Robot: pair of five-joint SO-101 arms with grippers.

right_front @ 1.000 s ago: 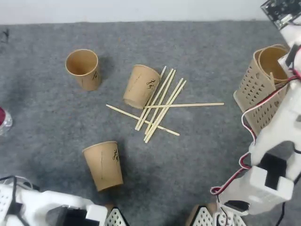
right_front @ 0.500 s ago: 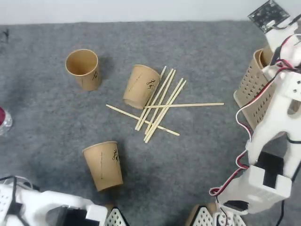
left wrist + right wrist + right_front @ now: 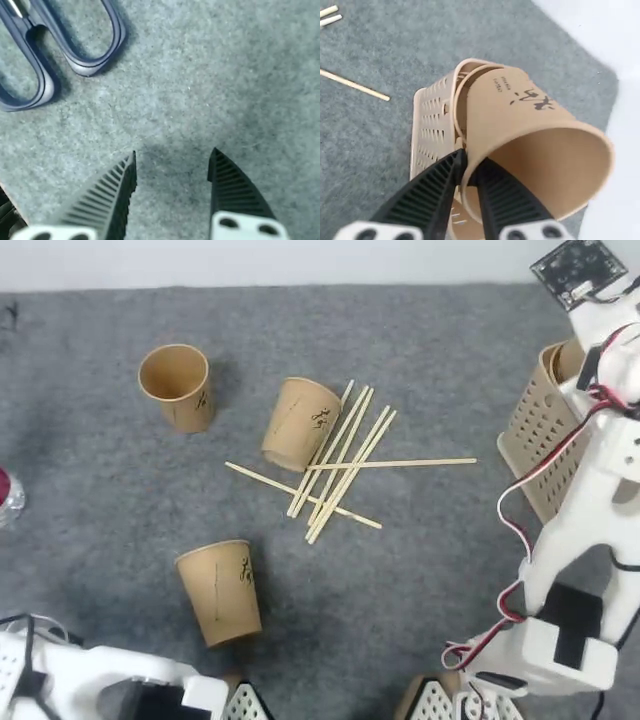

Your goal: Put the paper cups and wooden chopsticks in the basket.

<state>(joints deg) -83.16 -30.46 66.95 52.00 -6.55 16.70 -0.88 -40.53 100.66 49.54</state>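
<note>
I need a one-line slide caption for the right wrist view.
Right gripper pinches a paper cup by its rim at the basket.

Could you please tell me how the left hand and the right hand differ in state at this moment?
The left hand is open and empty; the right hand is shut on the rim of a paper cup. The left hand hangs over bare grey mat near dark looped handles; the right hand holds its cup at the basket. Both are black and ribbed.
</note>
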